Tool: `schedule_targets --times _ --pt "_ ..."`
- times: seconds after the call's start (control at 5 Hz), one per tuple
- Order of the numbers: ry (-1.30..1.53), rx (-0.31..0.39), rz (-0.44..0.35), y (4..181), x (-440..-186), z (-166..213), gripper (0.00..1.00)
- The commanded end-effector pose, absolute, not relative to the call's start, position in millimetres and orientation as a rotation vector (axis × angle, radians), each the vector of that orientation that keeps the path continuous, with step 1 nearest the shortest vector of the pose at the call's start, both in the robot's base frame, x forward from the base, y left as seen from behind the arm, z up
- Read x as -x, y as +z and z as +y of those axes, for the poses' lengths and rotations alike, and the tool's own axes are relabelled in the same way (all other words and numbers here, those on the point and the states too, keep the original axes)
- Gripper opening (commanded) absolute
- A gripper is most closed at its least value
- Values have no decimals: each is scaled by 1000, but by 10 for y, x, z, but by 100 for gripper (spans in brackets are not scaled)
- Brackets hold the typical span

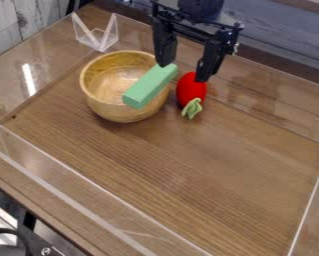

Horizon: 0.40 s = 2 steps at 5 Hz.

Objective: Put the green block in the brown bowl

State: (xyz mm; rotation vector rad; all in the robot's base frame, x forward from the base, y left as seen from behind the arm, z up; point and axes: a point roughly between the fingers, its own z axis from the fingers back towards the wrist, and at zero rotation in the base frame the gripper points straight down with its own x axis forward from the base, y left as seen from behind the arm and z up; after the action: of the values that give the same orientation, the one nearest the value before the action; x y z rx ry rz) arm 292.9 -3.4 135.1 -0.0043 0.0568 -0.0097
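Across the bowl's [91,91] right rim, the block [150,86] lies slanted, partly over the opening, perhaps propped there by a release short of the middle. Beside it sits the strawberry [191,92]. Beyond, my gripper's [190,58] jaws stand wide apart, holding nothing I can make out. No writing is readable.

green block [151,85] in brown bowl [108,88]
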Motion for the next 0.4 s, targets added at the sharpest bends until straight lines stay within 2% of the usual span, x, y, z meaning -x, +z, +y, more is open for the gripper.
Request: schedule_targets --times 0.0,0.2 --pt "-44 9 53 1382 -2835 -130 100" --pt "-136 12 49 1314 -2716 -197 100"
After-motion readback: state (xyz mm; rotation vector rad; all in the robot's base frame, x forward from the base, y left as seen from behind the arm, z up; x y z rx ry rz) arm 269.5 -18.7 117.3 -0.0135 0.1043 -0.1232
